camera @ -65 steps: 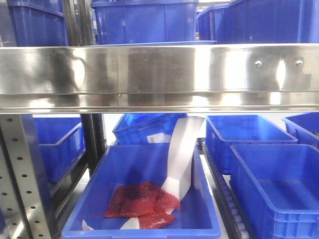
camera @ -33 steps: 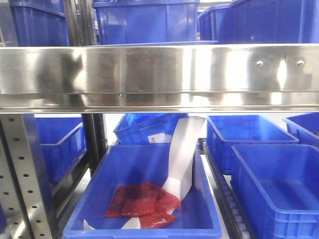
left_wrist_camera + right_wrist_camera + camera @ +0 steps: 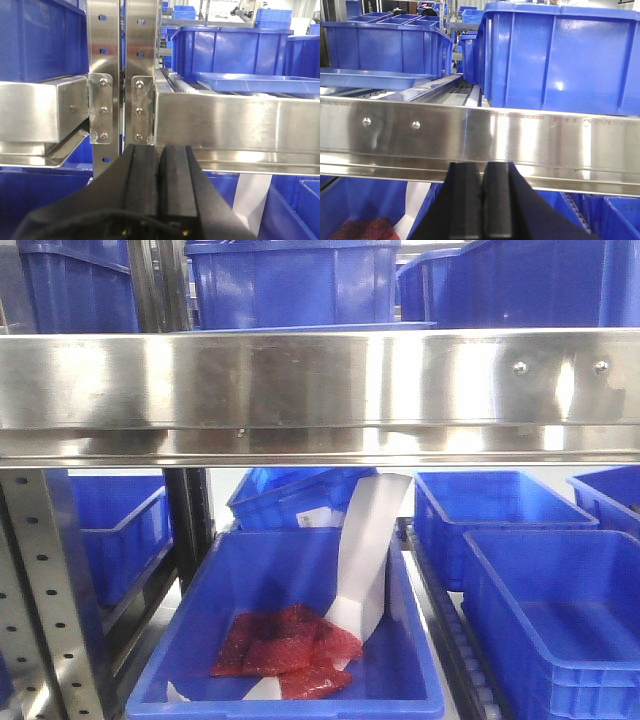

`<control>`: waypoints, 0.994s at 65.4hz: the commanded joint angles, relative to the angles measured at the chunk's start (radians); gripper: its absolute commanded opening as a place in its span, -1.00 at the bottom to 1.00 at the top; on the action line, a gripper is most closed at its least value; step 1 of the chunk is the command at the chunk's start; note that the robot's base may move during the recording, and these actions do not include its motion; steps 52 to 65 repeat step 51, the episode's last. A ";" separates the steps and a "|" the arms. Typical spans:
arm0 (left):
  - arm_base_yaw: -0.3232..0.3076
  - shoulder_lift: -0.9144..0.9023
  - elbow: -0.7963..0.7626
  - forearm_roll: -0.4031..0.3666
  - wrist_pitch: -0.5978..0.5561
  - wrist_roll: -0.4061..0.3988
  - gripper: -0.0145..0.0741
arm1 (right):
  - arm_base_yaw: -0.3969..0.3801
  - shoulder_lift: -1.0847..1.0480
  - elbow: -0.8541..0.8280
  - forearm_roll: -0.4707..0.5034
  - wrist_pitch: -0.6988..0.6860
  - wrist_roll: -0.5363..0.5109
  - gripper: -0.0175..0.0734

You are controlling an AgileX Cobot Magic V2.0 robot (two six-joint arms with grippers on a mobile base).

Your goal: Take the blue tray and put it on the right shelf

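Both pincers, left (image 3: 159,185) & right (image 3: 481,200), clenched empty; blue tray (image 3: 260,82) sits on right shelf (image 3: 235,122).

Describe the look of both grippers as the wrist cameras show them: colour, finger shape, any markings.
Left gripper: two flat, matte black fingers with ridged inner edges, widening into a black housing below; small amber glints near its base. Right gripper: the same black, slab-like fingers on a flared black body. No cables or printed markings visible.
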 commanded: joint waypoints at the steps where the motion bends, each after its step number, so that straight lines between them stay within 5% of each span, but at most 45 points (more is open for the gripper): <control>1: -0.001 -0.014 0.030 0.003 -0.072 -0.017 -0.78 | -0.004 -0.019 -0.023 0.005 -0.084 -0.001 -0.53; 65: -0.001 -0.014 0.030 -0.010 -0.072 -0.017 -0.78 | -0.004 -0.019 -0.023 0.005 -0.084 -0.001 -0.53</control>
